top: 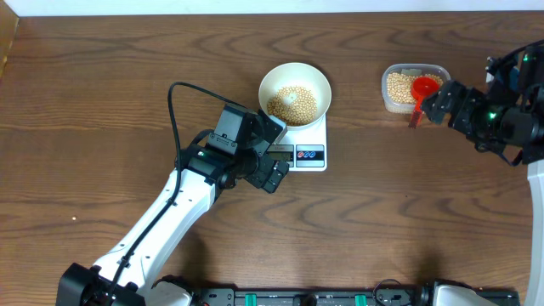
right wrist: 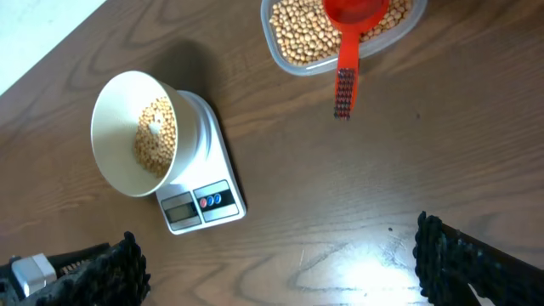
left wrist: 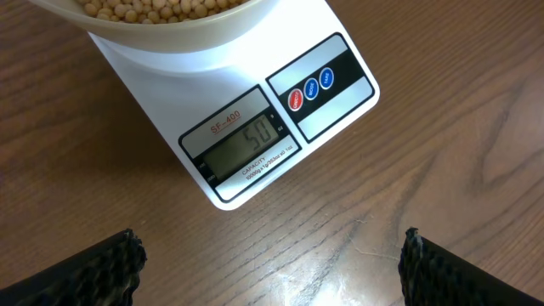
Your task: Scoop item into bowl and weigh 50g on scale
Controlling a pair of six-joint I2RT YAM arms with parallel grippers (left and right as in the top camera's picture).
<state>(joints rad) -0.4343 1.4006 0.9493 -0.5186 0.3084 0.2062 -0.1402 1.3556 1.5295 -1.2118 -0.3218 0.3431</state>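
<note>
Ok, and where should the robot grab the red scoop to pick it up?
Grab the red scoop by its handle, coming down from above and pinching across its thin sides. The cup end sits in the beans inside the clear tub. The long straight handle pokes out past the rim over the table, so there's free room around it.

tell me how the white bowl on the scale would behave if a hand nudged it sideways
The bowl overhangs the scale with its rim, so a side push may slide or tip it off. It looks rigid and smooth, likely slippery on the plastic top. The beans lie loose, so they would probably shift and spill if it tilts.
</note>
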